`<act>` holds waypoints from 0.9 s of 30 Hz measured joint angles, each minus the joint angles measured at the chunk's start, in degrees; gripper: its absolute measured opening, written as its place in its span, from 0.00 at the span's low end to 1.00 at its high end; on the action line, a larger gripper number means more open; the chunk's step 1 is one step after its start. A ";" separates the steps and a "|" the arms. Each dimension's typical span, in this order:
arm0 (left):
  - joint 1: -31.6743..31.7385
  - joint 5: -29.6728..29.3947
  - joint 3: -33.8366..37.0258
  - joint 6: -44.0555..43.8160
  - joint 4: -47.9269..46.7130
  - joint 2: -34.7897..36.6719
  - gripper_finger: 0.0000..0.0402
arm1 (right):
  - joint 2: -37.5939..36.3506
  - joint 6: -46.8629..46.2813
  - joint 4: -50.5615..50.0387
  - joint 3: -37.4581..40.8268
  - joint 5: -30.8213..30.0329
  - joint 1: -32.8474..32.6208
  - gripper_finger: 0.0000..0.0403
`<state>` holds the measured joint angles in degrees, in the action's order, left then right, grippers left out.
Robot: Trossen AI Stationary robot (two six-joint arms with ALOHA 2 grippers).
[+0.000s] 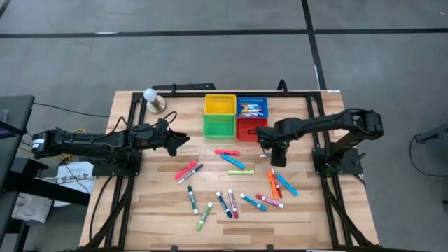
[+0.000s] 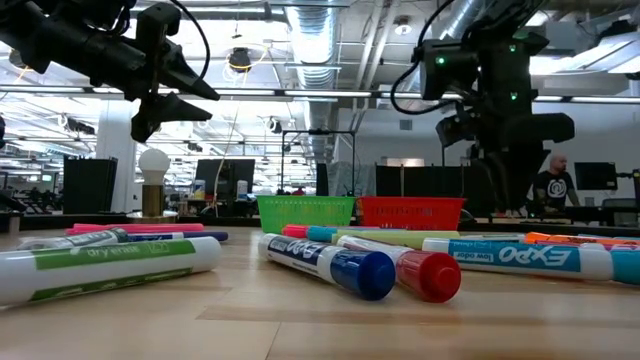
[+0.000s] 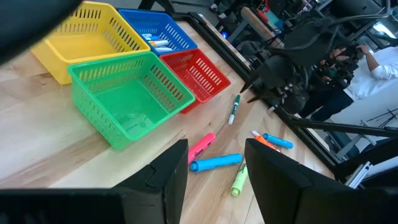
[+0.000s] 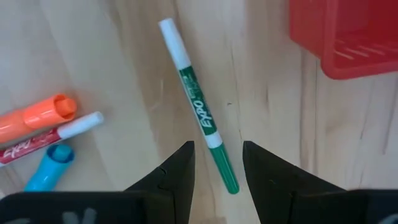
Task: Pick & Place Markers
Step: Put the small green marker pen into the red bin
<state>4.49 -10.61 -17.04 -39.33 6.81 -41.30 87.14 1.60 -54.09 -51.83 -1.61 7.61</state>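
Many markers lie scattered flat on the wooden table: a pink one [image 1: 226, 152], a blue one [image 1: 233, 162], an orange one [image 1: 274, 183] and others nearer the front edge. A few more lie in the blue basket [image 1: 252, 106]. My right gripper [image 4: 217, 152] is open and points down beside the red basket [image 4: 348, 37]. Its fingers stand on either side of the green end of a thin green-and-white marker [image 4: 196, 93] without touching it. My left gripper [image 3: 216, 149] is open and raised above the table, left of the green basket [image 3: 124, 99].
Four mesh baskets stand in a square at the far middle: yellow [image 1: 220, 104], blue, green [image 1: 219, 126] and red [image 1: 250, 128]. A light bulb on a stand [image 1: 152, 100] sits at the far left. A person [image 2: 552, 185] shows in the room behind the table.
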 joint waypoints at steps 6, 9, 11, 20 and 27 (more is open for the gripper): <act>0.00 -0.01 0.00 0.01 -0.09 0.00 0.39 | -0.14 1.77 1.23 0.53 -0.04 -1.72 0.31; 0.00 -0.01 0.00 0.00 -0.12 0.00 0.39 | -0.14 1.87 2.87 3.23 0.00 -2.52 0.31; 0.00 -0.01 0.00 0.01 -0.13 0.00 0.39 | -0.22 1.77 3.71 5.32 0.00 -2.99 0.31; 0.00 -0.02 0.00 0.02 -0.28 0.00 0.39 | -0.24 0.38 6.78 6.54 -3.28 -3.09 0.31; 0.00 -0.04 0.00 0.02 -0.31 0.00 0.39 | -0.24 3.53 9.11 6.54 -3.72 -2.96 0.31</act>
<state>4.49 -10.65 -17.04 -39.31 6.50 -41.30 86.89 5.13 -44.98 -45.30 -5.32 4.64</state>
